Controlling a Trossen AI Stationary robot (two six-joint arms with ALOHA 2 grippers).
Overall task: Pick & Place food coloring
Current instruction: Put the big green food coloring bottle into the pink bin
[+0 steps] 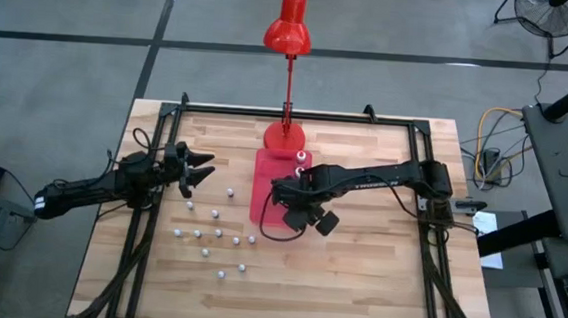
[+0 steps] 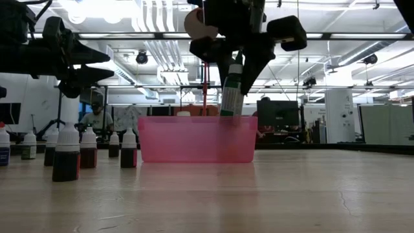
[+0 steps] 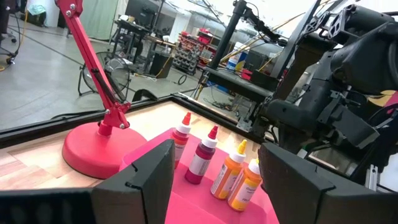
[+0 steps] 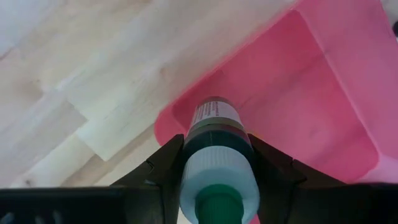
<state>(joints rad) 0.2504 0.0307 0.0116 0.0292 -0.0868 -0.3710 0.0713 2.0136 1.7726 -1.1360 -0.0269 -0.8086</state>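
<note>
Right hand (image 2: 238,68) upright, gripping bottle (image 2: 231,90)

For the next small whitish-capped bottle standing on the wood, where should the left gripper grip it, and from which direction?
Probably the cap and neck, from straight above. The small bottles stand upright, cap up, so the cap is the reachable part; in the low view their squat bodies stand close together. The left gripper is open.

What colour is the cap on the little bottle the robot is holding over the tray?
Green, clearest in the right wrist view: the bottle in the right gripper.
</note>
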